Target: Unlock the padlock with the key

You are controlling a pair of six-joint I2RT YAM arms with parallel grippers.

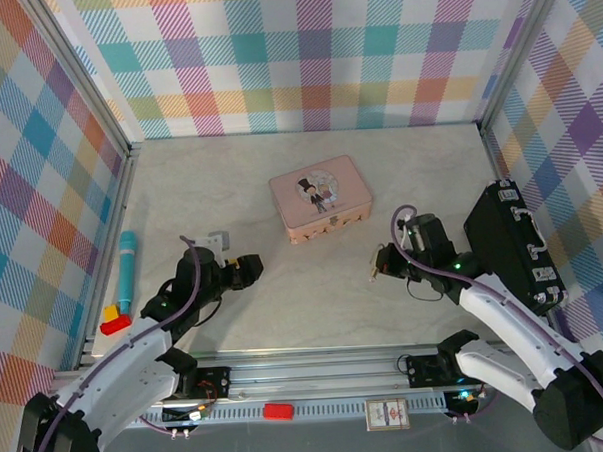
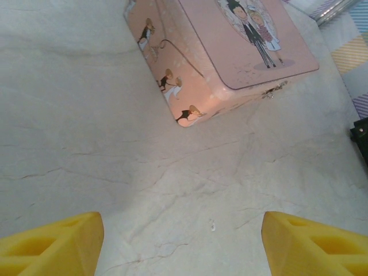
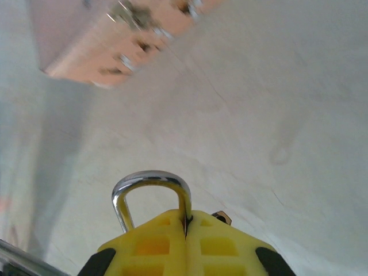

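as the right claw grips it, the padlock pokes out beyond.

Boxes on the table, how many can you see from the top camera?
2. The pink rectangular tin with a cartoon couple on its lid lies mid-table; the black hard case sits at the right edge, beside the right arm. The arms could hide a smaller one.

Right wrist cam: padlock body hidden behind the right gripper fingers, just the shackle arch and a brass corner out. Pink tin blurred, clipped by top edge. Left wrist cam: left gripper fingers cut off at bottom edge. Top cam: small grey piece near that gripper, too small to ID, maybe metal.
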